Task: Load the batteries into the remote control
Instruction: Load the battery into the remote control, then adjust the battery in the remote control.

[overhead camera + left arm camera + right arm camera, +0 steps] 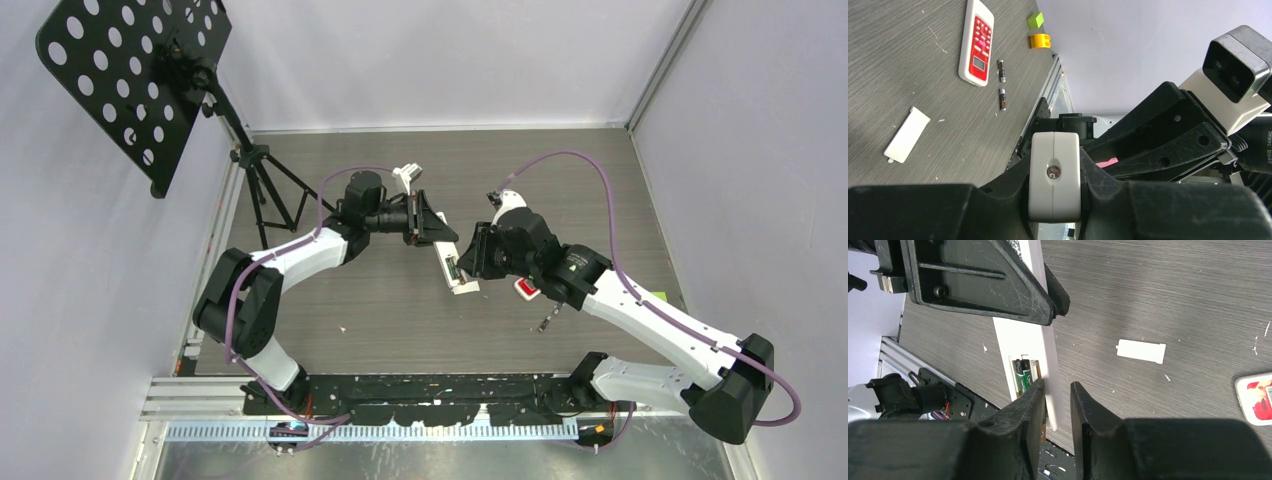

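Grey wood-grain table [380,300] from above: my left gripper [440,238] clenches a slim white plastic remote control [457,272], right gripper [468,260] at its near end. Left wrist: two dark batteries [1002,70] lie beside a red-and-white remote [977,42]. Right wrist: jaws parted, gripping nothing, green-wrapped battery [1026,379] seated in the compartment just beside them.

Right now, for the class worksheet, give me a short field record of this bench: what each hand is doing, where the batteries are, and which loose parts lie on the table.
left hand: shut on the white remote
right hand: jaws slightly apart at the remote's open compartment
battery in compartment: green-wrapped, visible inside; count unclear
loose batteries: two, on the table beside the red remote
battery cover: off, lying flat on the table
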You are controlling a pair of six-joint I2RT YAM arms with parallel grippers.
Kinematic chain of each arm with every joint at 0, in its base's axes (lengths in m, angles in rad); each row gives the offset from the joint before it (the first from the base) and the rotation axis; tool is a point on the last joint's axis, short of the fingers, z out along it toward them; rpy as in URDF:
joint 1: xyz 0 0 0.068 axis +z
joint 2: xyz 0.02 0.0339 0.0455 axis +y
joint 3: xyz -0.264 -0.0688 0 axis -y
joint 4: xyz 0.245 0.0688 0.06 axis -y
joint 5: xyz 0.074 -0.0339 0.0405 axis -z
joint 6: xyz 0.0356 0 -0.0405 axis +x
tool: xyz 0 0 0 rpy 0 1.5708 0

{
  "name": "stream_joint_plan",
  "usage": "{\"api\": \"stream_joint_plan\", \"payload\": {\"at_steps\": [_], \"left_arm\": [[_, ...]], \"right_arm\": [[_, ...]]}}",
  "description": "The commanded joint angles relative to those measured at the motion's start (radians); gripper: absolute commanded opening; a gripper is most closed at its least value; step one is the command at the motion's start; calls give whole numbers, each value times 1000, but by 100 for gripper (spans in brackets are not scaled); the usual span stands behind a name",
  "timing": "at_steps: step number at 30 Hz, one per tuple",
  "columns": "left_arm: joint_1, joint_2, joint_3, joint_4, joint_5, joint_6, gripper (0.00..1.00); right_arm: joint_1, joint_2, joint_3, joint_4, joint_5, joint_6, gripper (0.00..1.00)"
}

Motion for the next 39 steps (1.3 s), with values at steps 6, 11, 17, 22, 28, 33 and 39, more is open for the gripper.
{"api": "stream_joint_plan", "payload": {"at_steps": [6, 11, 17, 22, 28, 33, 39], "left_arm": [[-7, -20, 36, -2, -7, -105, 0], [-7, -54, 37, 73, -54, -252, 0], [-7, -50, 3, 309, -137, -505, 0], [-16, -10, 1, 487, -218, -668, 0], [-43, 2, 33, 507, -236, -694, 0], [-46, -5, 23, 507, -233, -681, 0], [-48, -8, 10, 509, -225, -674, 0]], "right_arm": [[-4, -88, 7, 78, 103, 91, 41], [-4, -202, -68, 174, 129, 206, 59], [-4, -337, -171, 253, 187, 353, 72], [-3, -388, -208, 315, 151, 407, 73], [-4, -423, -248, 400, 156, 469, 73], [-4, -442, -273, 451, 185, 496, 74], [-4, -456, -317, 545, 229, 563, 74]]}}
